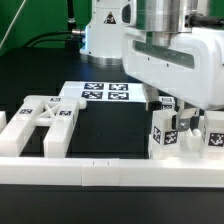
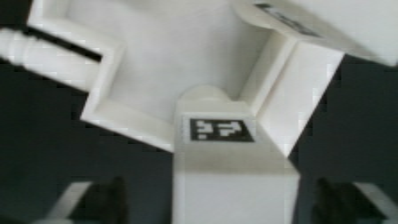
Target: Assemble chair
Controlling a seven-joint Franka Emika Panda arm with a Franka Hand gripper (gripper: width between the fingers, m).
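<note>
From my console the gripper point(image 1: 181, 112) hangs low over the black table point(image 1: 110, 135) at the exterior view's right. It is down among the small leg blocks point(image 1: 164, 132), which stand upright there with their tags facing the camera.

On the wrist view the gripper point(image 2: 214, 200) straddles a tagged block point(image 2: 228, 165). The fingers point(image 2: 89, 198) show as a dark blur on either side of it. Dark gaps separate them from the white plastic, so I read the jaws as spread wide and gripping nothing. Beyond that block a larger angled white part point(image 2: 196, 60) fills the frame (too close and blurred for me to name it).

The X-braced frame point(image 1: 42, 122) lies flat at the exterior view's left, well apart from the leg blocks. It sits just behind the long border rail point(image 1: 100, 172) that runs along the edge nearest the camera. The marker board point(image 1: 104, 93) lies flat farther back, between the frame and the arm
</note>
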